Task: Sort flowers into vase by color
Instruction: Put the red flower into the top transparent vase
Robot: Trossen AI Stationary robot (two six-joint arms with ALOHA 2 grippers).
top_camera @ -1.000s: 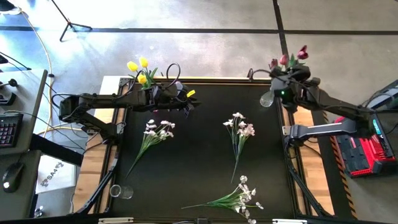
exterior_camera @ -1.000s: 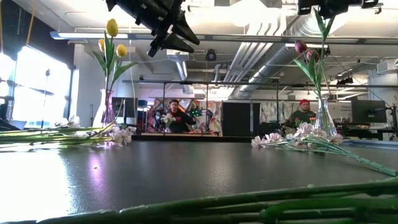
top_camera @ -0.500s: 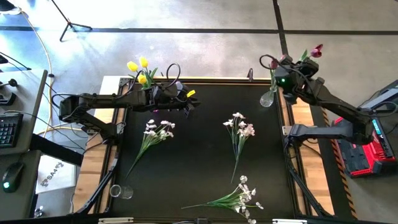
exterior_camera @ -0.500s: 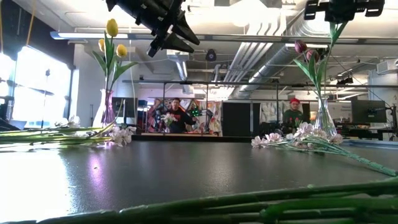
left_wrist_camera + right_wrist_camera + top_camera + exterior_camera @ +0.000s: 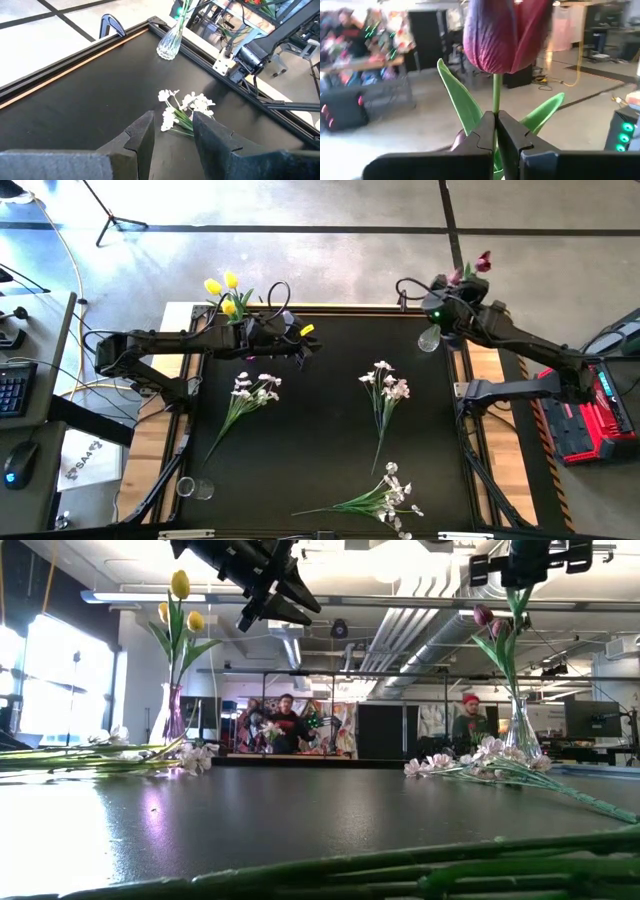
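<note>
1. Flowers are partly sorted on the black tabletop [image 5: 320, 410]: three white-blossom sprays lie flat on it, one left of centre [image 5: 248, 395], one right of centre [image 5: 385, 392] and one near the front edge [image 5: 378, 498]; none is in a vase yet
2. Yellow tulips [image 5: 222, 288] stand together in a vase [image 5: 172, 712] at the far left corner, so that colour looks done
3. At the far right corner a clear vase [image 5: 430, 337] already holds dark red tulips [image 5: 492, 622]
4. The right gripper [image 5: 494, 131] hangs above that clear vase, its fingers clamped on the stem of one more dark red tulip [image 5: 506, 32], bloom upward; judging by this, the red group is nearly complete once this stem goes in
5. The left gripper [image 5: 171, 131] hovers over the far left of the tabletop beside the yellow tulips, fingers apart and holding nothing
6. A small empty glass [image 5: 187, 487] sits at the front left corner, possibly meant for the white sprays
</note>
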